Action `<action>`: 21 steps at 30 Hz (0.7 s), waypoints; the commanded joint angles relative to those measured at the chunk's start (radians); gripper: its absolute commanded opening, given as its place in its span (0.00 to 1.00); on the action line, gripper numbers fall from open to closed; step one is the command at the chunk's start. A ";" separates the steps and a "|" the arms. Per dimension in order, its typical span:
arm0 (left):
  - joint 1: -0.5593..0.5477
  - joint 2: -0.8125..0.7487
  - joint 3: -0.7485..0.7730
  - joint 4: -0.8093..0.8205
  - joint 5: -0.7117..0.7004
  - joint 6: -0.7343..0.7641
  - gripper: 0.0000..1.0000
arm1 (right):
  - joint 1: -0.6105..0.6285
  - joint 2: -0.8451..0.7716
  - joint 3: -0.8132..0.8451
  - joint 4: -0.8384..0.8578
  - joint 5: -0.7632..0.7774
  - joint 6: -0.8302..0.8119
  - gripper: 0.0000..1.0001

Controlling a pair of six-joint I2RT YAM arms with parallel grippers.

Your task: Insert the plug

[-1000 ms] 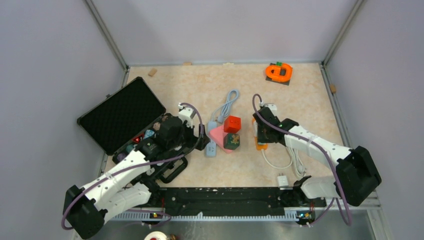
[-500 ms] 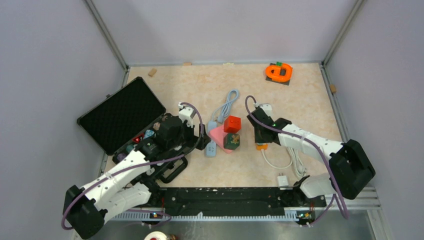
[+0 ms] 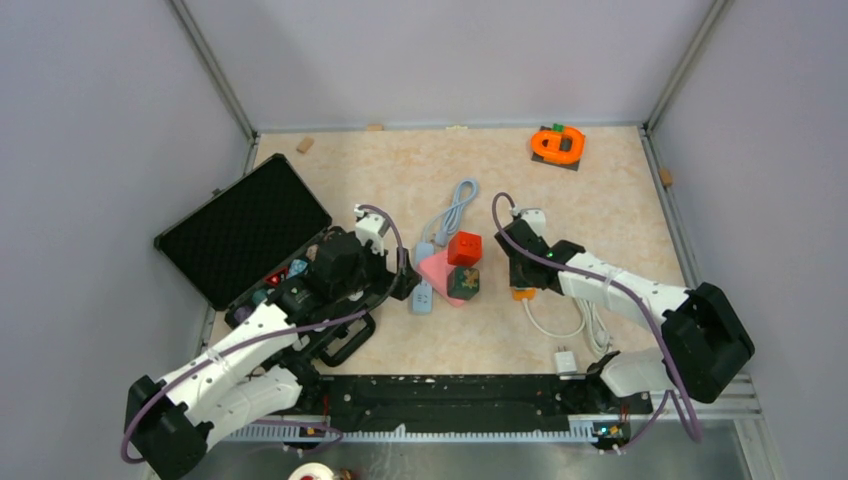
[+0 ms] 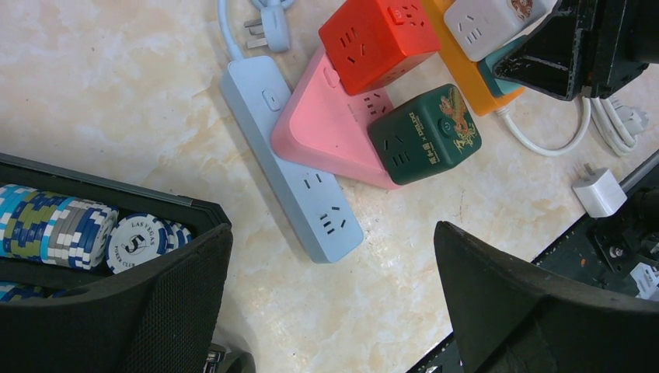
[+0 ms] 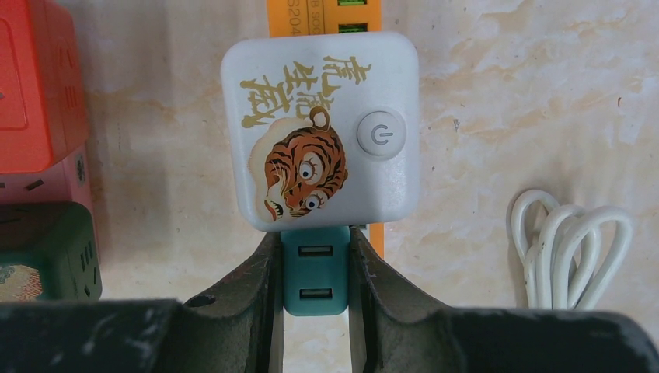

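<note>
A teal plug (image 5: 315,268) with two USB ports sits between the fingers of my right gripper (image 5: 315,252), which is shut on it. The plug's far end meets the near side of a white cube socket (image 5: 320,132) with a tiger picture; its prongs are hidden. The cube rests on an orange power strip (image 5: 325,15). From above, the right gripper (image 3: 520,262) is right of the cluster of sockets. My left gripper (image 4: 330,233) hangs open over the end of a pale blue power strip (image 4: 291,155), holding nothing.
A pink triangular socket (image 4: 326,132), a red cube (image 4: 377,39) and a green cube (image 4: 423,132) lie packed together. A coiled white cable (image 5: 571,241) and a white charger (image 4: 598,190) lie right. An open black case (image 3: 240,230) with poker chips (image 4: 54,229) stands left.
My right arm has shifted a little to the left with the plug still gripped. The left arm has hardly moved.
</note>
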State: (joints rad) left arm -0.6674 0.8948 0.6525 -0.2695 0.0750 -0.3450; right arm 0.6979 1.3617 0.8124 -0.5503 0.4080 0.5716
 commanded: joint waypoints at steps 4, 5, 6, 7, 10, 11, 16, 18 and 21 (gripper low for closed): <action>0.005 -0.024 0.051 0.031 0.028 0.025 0.99 | 0.003 0.031 -0.008 -0.100 -0.112 0.027 0.39; 0.005 -0.024 0.059 0.026 0.031 0.031 0.99 | 0.002 0.014 0.015 -0.116 -0.120 0.020 0.56; 0.006 -0.022 0.067 0.021 0.031 0.034 0.99 | 0.002 -0.008 0.036 -0.131 -0.131 0.017 0.70; 0.006 -0.020 0.076 0.018 0.030 0.037 0.99 | 0.002 -0.030 0.062 -0.143 -0.146 0.014 0.81; 0.004 -0.004 0.106 -0.001 0.026 0.039 0.99 | 0.002 -0.103 0.113 -0.164 -0.200 0.005 0.96; 0.005 0.003 0.114 -0.004 0.031 0.040 0.99 | 0.001 -0.123 0.129 -0.173 -0.218 0.002 0.98; 0.004 0.068 0.146 0.015 0.139 0.024 0.99 | -0.015 -0.178 0.187 -0.206 -0.296 -0.017 0.99; 0.002 0.110 0.148 0.050 0.204 -0.026 0.99 | -0.052 -0.205 0.178 -0.193 -0.353 -0.025 0.99; -0.036 0.191 0.154 0.116 0.269 -0.107 0.99 | -0.154 -0.255 0.129 -0.145 -0.496 -0.036 0.99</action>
State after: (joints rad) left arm -0.6693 1.0054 0.7712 -0.2562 0.2157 -0.3580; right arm 0.6449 1.1633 0.9638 -0.7227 0.0841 0.5583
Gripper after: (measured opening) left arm 0.986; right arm 0.985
